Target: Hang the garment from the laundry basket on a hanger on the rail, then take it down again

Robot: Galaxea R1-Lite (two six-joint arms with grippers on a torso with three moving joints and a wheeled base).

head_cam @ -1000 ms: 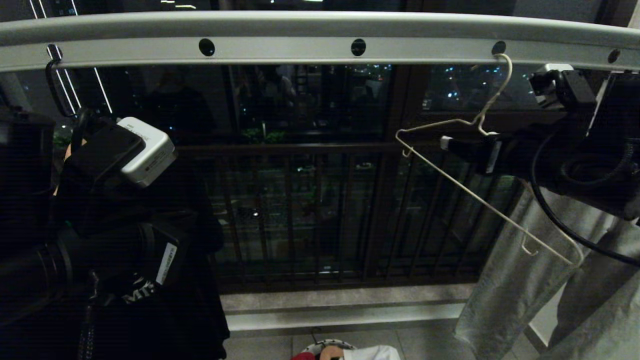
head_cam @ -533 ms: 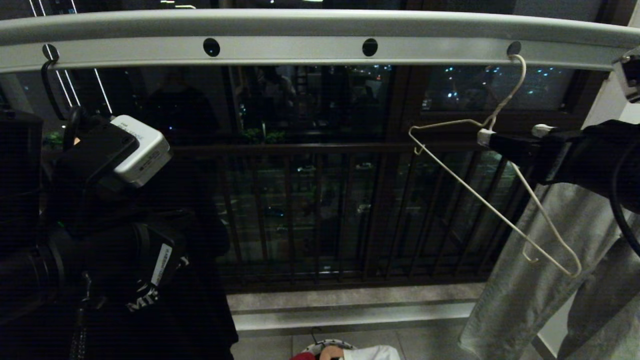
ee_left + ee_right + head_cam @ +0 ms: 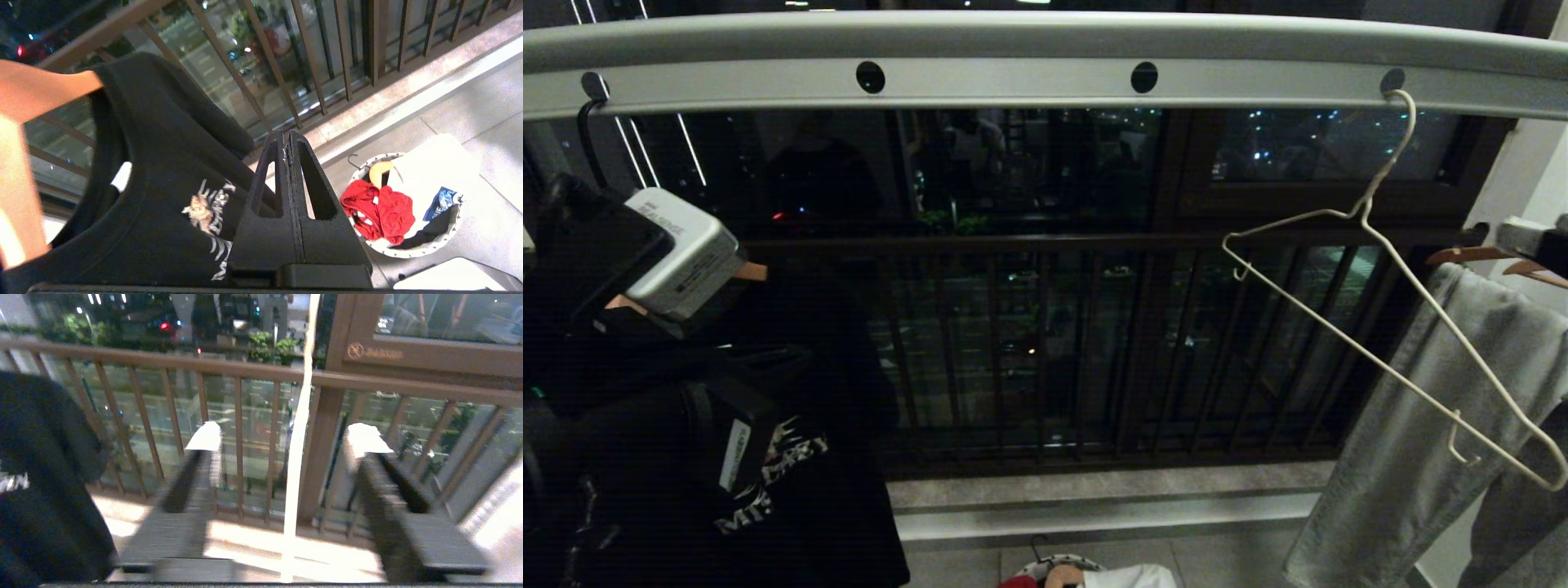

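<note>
The red garment [image 3: 378,212] lies crumpled in the white-rimmed laundry basket [image 3: 408,251] on the floor, and its edge [image 3: 1017,581] shows at the bottom of the head view. The bare white wire hanger [image 3: 1380,327] hangs tilted from a hole in the grey rail [image 3: 1013,82]. My right gripper [image 3: 286,439] is open, level with the hanger, whose wire [image 3: 300,416] runs untouched between the white-tipped fingers. My left gripper [image 3: 287,136] is shut on nothing, beside a black T-shirt and high above the basket.
The black printed T-shirt [image 3: 792,457] hangs on a wooden hanger [image 3: 41,90] at the rail's left end. Grey trousers [image 3: 1421,425] hang at the right on another wooden hanger [image 3: 1470,255]. Brown railing bars [image 3: 1029,343] stand behind. A white garment [image 3: 433,171] also lies in the basket.
My right gripper has let go of the hanger's neck and pulled back to the right, almost out of the head view. The hanger now hangs free. My left arm has barely moved.
</note>
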